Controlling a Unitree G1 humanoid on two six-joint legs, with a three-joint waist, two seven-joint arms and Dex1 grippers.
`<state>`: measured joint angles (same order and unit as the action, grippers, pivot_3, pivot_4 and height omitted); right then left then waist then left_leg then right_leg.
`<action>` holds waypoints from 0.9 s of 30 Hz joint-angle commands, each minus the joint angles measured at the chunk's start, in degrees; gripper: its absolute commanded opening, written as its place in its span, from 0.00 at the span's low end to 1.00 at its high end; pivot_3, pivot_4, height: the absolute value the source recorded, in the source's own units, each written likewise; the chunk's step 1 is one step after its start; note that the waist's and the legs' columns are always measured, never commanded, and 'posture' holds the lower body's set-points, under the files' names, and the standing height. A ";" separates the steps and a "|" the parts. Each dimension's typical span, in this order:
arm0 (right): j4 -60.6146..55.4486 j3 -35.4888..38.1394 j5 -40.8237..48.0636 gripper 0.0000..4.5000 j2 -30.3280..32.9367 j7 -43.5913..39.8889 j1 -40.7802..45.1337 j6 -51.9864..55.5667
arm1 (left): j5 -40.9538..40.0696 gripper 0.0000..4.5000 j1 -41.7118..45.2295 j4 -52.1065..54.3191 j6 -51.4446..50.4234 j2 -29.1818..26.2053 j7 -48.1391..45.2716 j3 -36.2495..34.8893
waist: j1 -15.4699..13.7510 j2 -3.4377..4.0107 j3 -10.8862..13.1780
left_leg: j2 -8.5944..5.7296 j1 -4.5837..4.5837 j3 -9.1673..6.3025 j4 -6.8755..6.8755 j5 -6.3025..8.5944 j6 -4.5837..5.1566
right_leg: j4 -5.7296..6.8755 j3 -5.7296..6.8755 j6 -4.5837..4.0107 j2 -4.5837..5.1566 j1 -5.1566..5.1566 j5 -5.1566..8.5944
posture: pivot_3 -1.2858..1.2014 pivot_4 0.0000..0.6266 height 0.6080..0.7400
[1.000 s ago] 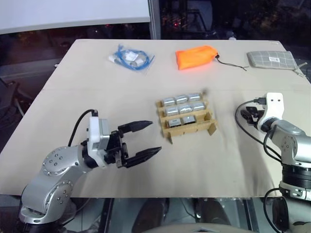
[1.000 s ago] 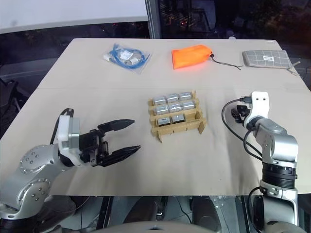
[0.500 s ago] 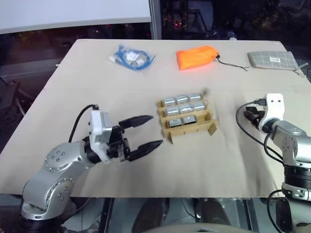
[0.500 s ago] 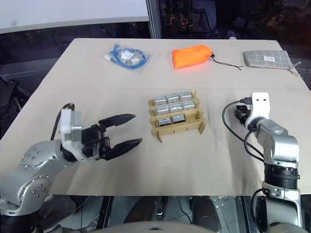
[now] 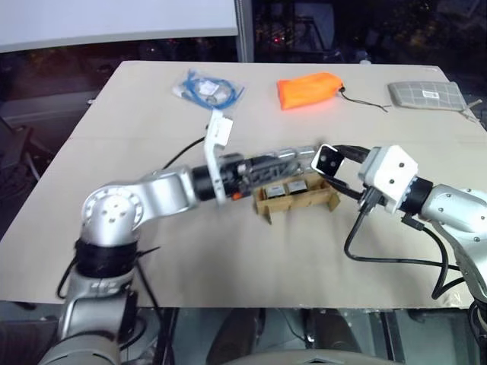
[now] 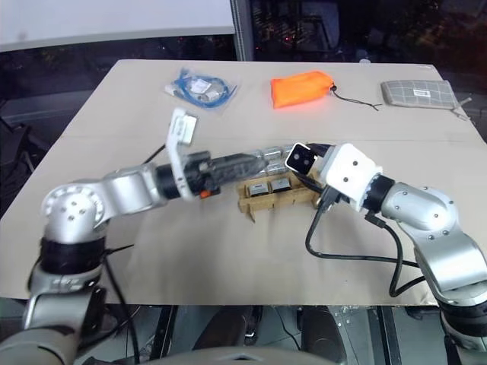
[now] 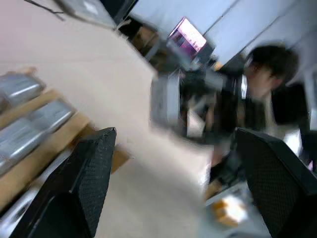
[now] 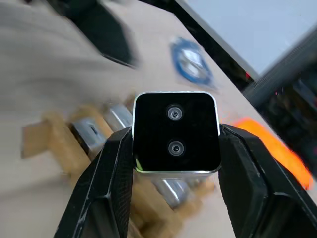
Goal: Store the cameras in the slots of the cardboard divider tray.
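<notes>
The cardboard divider tray (image 5: 298, 201) sits mid-table with several silver cameras (image 5: 294, 186) in its slots; its back rows are hidden behind my arms. Above the tray's right side hangs one more camera (image 5: 329, 160), dark lens face outward, with my right gripper (image 8: 176, 144) shut on it; both fingers (image 8: 111, 183) press its sides. My left gripper (image 5: 293, 158) reaches in level from the left over the tray's back rows, its tips close to that camera. In the left wrist view its fingers (image 7: 94, 173) stand wide apart and open with nothing between them.
An orange pouch (image 5: 308, 89), a bag of blue cable (image 5: 207, 90) and a grey checked pouch (image 5: 426, 93) lie along the table's far side. A black cable (image 5: 380, 258) loops from my right wrist over the table. A person (image 7: 270, 64) is off to the side of the table.
Both arms have risen and swung in to meet over the tray. My right gripper has come from the table's right side and now holds a camera. The left gripper has rolled and stays open.
</notes>
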<state>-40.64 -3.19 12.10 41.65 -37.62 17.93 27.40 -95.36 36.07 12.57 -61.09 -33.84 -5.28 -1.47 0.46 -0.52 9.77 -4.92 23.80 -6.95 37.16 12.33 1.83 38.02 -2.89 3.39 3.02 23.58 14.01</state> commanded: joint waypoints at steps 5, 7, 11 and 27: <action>-4.27 -1.31 -2.42 0.41 -0.42 0.75 1.49 -0.90 | -4.56 0.88 3.77 -2.93 -2.08 2.00 4.01 0.98 | -0.04 0.00 0.00 | -0.01 0.00 0.04 -0.03 -0.01 -0.01 | 0.00 -0.06 -0.01 -0.01 0.04 0.00 | 0.52 0.24 1.00; -4.78 -1.93 -2.60 0.41 -1.14 1.11 2.16 -0.26 | -4.55 0.88 4.07 -3.60 -2.48 2.58 4.44 1.41 | -0.04 0.00 0.00 | -0.01 0.00 0.03 -0.03 -0.01 -0.02 | 0.01 -0.06 -0.01 -0.01 0.04 0.00 | 0.52 0.24 1.00; -5.68 -3.23 -2.90 0.41 -2.66 1.80 3.61 1.07 | -4.04 0.61 4.69 -4.73 -3.28 3.66 4.07 2.07 | -0.11 0.00 0.00 | -0.01 0.00 0.03 -0.03 -0.01 -0.02 | 0.01 -0.06 -0.01 0.00 0.04 0.00 | 0.52 0.24 1.00; -10.27 6.02 2.74 0.91 -4.96 4.14 -5.67 9.63 | 14.71 0.17 12.37 -10.32 -2.62 2.98 -10.57 3.29 | -1.53 -0.02 -0.01 | -0.04 0.02 0.02 -0.04 -0.01 -0.02 | 0.00 -0.01 -0.02 0.00 0.04 0.00 | 0.52 0.24 1.00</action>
<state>-48.22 -0.99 13.60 36.76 -34.49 13.47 35.89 -85.00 46.40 2.53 -65.36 -30.08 -11.54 1.43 -1.07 -0.54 9.76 -4.99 23.84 -6.95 37.13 12.32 1.81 38.00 -2.88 3.37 3.03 23.61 14.01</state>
